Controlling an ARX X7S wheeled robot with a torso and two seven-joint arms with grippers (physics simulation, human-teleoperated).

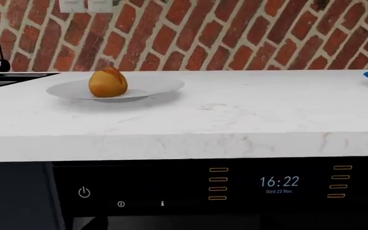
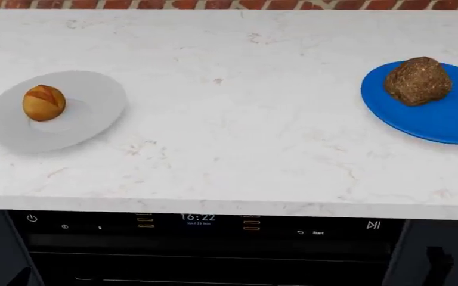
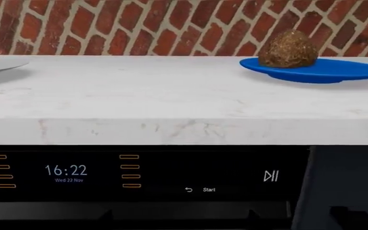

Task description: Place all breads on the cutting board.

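Plainly nothing is grasped yet. Left wrist view: the golden roll (image 1: 108,83) sits upright on the grey plate (image 1: 152,86), with no clear long axis. Head view: the dark roll (image 2: 418,80) rests on the blue plate (image 2: 443,122); no cutting board shows, so finding it comes first. Right wrist view: the right gripper's fingertips appear apart at the bottom edge, so it is open.

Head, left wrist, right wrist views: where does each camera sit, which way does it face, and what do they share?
Head view: high, looking down on the counter; golden roll on grey plate, dark roll on blue plate; dark gripper fingertips show at the bottom edge.
Left wrist view: low, at counter-edge height, facing the brick wall; golden roll; the left gripper's fingertips show at the bottom edge.
Right wrist view: same height and facing; dark roll; the right gripper's fingertips show at the bottom edge.
Shared: all three show the oven clock; no cutting board anywhere.
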